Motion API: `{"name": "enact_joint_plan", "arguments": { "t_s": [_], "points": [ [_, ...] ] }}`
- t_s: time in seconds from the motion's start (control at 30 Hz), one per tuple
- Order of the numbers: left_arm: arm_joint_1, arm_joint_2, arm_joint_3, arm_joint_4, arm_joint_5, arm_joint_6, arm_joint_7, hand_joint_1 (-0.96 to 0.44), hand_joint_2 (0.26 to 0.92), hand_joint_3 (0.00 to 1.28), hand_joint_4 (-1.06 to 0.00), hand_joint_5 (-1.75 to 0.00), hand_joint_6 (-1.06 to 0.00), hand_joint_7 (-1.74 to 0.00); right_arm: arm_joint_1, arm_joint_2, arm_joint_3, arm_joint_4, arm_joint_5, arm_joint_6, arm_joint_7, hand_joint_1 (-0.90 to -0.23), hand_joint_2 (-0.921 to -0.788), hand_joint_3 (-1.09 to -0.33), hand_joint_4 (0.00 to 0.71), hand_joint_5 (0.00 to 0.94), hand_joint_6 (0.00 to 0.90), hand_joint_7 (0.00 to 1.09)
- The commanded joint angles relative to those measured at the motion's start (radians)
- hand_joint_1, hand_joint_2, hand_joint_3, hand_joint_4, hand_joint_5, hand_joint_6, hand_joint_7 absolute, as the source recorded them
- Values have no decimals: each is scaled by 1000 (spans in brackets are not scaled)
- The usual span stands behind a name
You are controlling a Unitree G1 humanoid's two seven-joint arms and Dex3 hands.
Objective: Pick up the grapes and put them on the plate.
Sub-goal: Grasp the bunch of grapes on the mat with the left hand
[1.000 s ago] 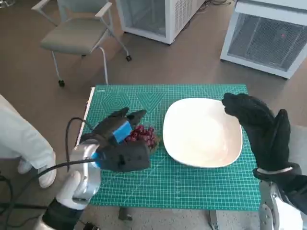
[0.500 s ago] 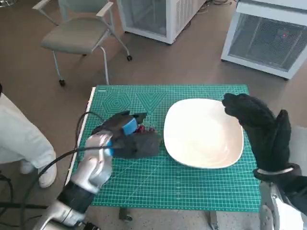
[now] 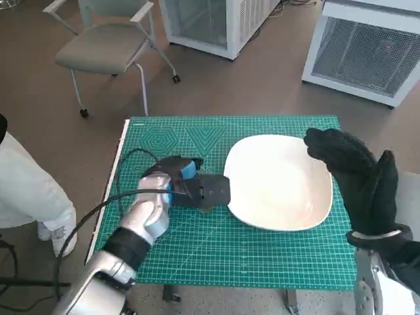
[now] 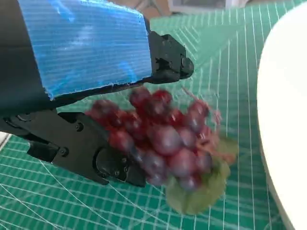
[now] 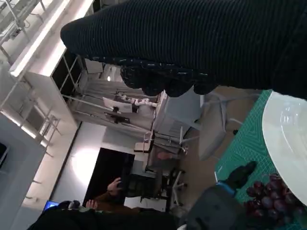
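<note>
The left hand (image 3: 187, 187) is gripping the grapes (image 4: 165, 136) with closed fingers just beside the plate (image 3: 279, 180). The right hand (image 3: 357, 177) is hovering over the plate's far side, fingers open, holding nothing.

Head view: I see even, soft indoor light, with only faint shadows on the green mat (image 3: 262, 256). The white plate (image 3: 279, 180) is bright, near washed out. Straight lines bow toward the edges. Left wrist view: the grapes (image 4: 165, 139) are smeared by blur toward 3 o'clock. Right wrist view: strip lights (image 5: 48, 33) glare at 10 o'clock; the glove (image 5: 192, 43) is dark.
</note>
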Motion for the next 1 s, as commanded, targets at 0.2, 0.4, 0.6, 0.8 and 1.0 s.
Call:
{"name": "enact_joint_plan", "arguments": {
  "t_s": [0.2, 0.4, 0.6, 0.8, 1.0],
  "points": [
    [-80, -36, -32, 155, -3, -50, 28, -108, 788, 14, -88, -3, -259, -2, 32, -1, -5, -19, 8, 23, -2, -535, -921, -592, 374, 169, 104, 862],
    [-96, -50, -49, 215, 0, -71, 44, -103, 798, 14, -89, -2, -257, -2, 38, -5, -8, -26, 8, 24, -3, -535, -921, -593, 374, 171, 104, 863],
    [-99, -59, -59, 251, -2, -87, 65, -90, 807, 15, -89, -1, -239, 0, 41, -5, -9, -30, 4, 26, -7, -535, -921, -593, 373, 173, 103, 864],
    [-95, -61, -60, 260, -11, -96, 83, -47, 816, 15, -83, -1, -229, 0, 46, -6, -10, -39, 0, 28, -10, -533, -921, -593, 373, 175, 103, 865],
    [-90, -62, -52, 265, -23, -99, 103, 8, 828, 17, -87, -3, -247, -8, 50, -8, -9, -48, -8, 28, -14, -532, -921, -593, 372, 177, 104, 865]
  ]
}}
